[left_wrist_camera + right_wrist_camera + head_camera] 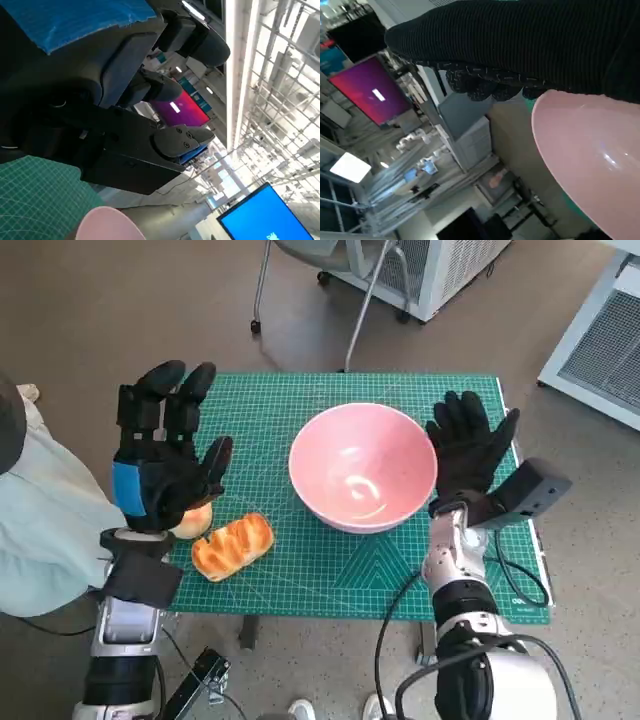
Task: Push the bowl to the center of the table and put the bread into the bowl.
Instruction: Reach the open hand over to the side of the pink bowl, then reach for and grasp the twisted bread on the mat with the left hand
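Pink and smooth, the bowl [363, 466] sat right of frame centre, likely slippery; the soft bread [232, 545] lay lower left. Both the left hand [165, 455] and right hand [468, 447] were spread, empty.

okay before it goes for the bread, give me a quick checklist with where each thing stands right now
1. Bowl near the middle of the green mat: ok.
2. Bowl empty and upright: ok.
3. Bread free on the mat, beside the bowl: ok.
4. Left hand holding nothing, fingers spread above the bread: ok.
5. Right hand clear of the bowl: cannot tell, it sits right at the rim.
6. Round pale thing under the left hand: a bread roll, partly hidden.
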